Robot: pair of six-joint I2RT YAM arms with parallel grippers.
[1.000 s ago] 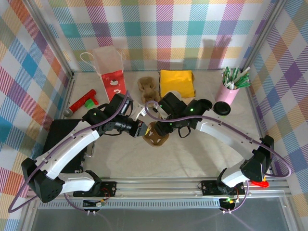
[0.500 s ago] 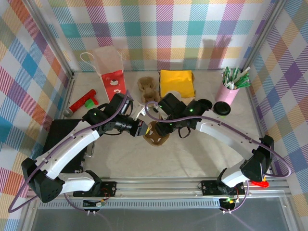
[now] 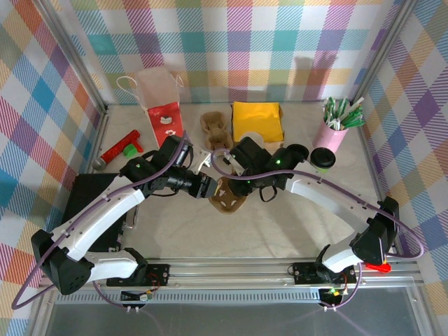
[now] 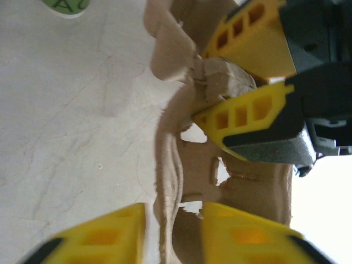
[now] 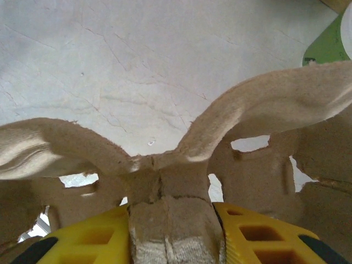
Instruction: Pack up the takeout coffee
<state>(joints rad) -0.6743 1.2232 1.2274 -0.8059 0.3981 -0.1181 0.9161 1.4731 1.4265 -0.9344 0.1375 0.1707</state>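
Observation:
A brown pulp cup carrier (image 3: 228, 199) is held up over mid-table between both grippers. My right gripper (image 3: 235, 184) comes in from the right and is shut on the carrier's raised centre post (image 5: 165, 209), a yellow finger pressed on each side. My left gripper (image 3: 208, 189) is open and straddles the carrier's rim (image 4: 168, 181), with a gap on the outer side. In the left wrist view the right gripper's fingers (image 4: 247, 113) clamp the post. The takeout coffee (image 3: 323, 158), a cup with a black lid, stands apart at the right beside a pink cup.
The pink cup (image 3: 333, 133) holds green and white sachets. At the back are a yellow cloth (image 3: 257, 120), a second brown carrier (image 3: 215, 126) and a white and red paper bag (image 3: 159, 105). A red and green tool (image 3: 120, 148) lies left.
My left gripper has opened off the carrier's rim. My right gripper's jaws have closed in onto the centre post. The carrier has barely shifted.

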